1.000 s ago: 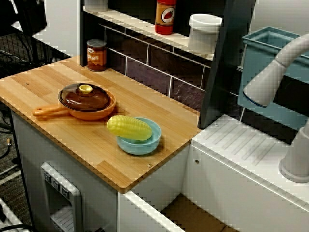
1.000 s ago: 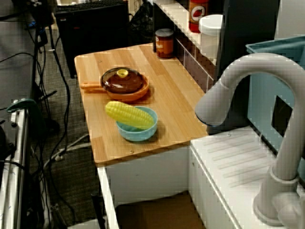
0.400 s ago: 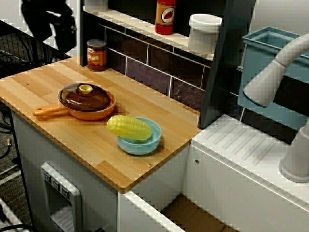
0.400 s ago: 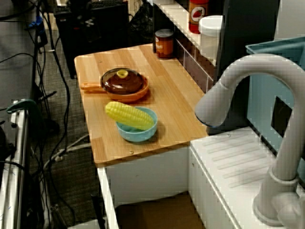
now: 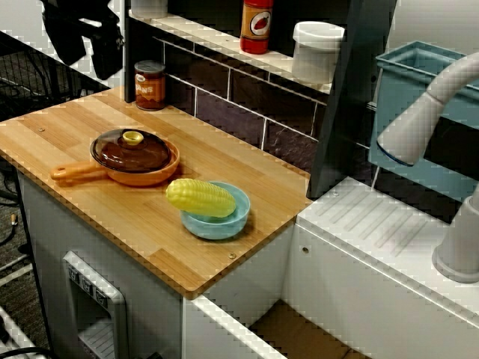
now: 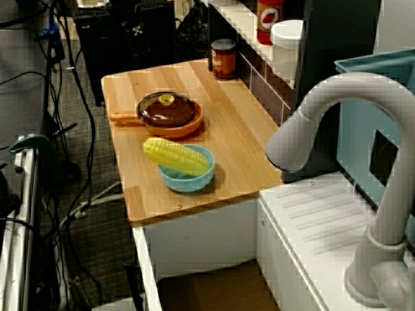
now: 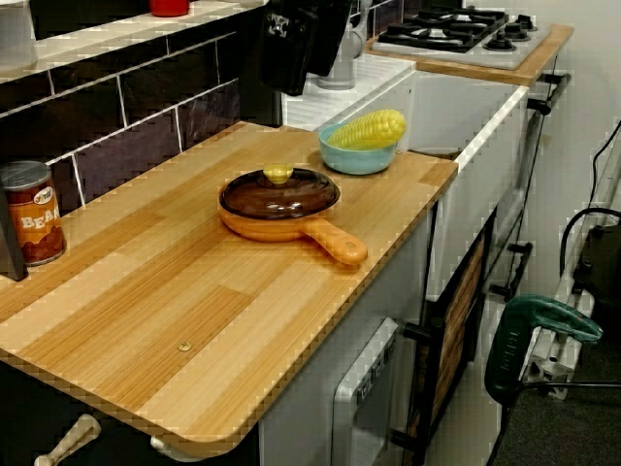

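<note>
**Rust-red can at the back of the counter, open claw high above it**

Rust-red and labelled, the can (image 5: pixel 150 84) stands upright at the back of the wooden counter (image 5: pixel 67 127). It is right against the dark tiled wall (image 5: pixel 232 112), at the end furthest from the sink. Nothing touches it.

The black gripper (image 5: pixel 90 58) hangs in the air above that end of the counter, well clear of the wood. In the view from above it sits up and to the left of the can. Its two fingers stand apart there, with pale background showing between them, and they hold nothing. The low view along the counter catches the gripper (image 7: pixel 306 78) at the top edge, dark against the dark pillar.

In front of the can, near the middle of the counter, lies an orange pan (image 5: pixel 138 170). A brown glass lid (image 5: pixel 133 152) with a yellow knob sits on it. The handle (image 5: pixel 75 173) points towards the counter's front edge.

Just beside the pan, on the sink side, is a pale blue bowl (image 5: pixel 224 224). A yellow corn cob (image 5: pixel 200 197) lies across it, one end jutting over the rim towards the pan.

On the shelf above the tiles stand a red bottle (image 5: pixel 256 26) and a white tub (image 5: pixel 317 51). Past the pillar are the white draining board (image 5: pixel 389 224), a grey tap (image 5: pixel 426 112) and a blue rack (image 5: pixel 419 67).
</note>
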Motion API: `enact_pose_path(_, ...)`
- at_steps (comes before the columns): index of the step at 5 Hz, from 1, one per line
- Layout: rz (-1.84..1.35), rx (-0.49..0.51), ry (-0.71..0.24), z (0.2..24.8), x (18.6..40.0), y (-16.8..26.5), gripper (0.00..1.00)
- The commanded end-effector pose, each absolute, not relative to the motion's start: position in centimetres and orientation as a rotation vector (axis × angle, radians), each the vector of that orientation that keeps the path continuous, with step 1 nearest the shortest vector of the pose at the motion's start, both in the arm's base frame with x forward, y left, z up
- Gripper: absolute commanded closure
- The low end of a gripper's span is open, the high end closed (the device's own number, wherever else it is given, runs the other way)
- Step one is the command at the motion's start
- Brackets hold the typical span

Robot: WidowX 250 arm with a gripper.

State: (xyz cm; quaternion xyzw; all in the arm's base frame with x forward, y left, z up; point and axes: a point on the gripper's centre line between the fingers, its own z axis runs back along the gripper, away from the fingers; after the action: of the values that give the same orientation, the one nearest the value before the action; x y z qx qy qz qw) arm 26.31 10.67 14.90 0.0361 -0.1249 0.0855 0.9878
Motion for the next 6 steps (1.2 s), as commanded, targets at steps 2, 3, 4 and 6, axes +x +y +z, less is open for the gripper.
enact_pose_path(2,0.159,0.108,-0.284,15.8,26.4,9.3,0.0)
enact_pose_path(3,0.159,0.108,-0.284,15.8,26.4,9.3,0.0)
enact_pose_path(4,0.159,0.108,-0.284,15.8,26.4,9.3,0.0)
enact_pose_path(6,0.171,0.123,-0.282,13.5,26.7,12.8,0.0)
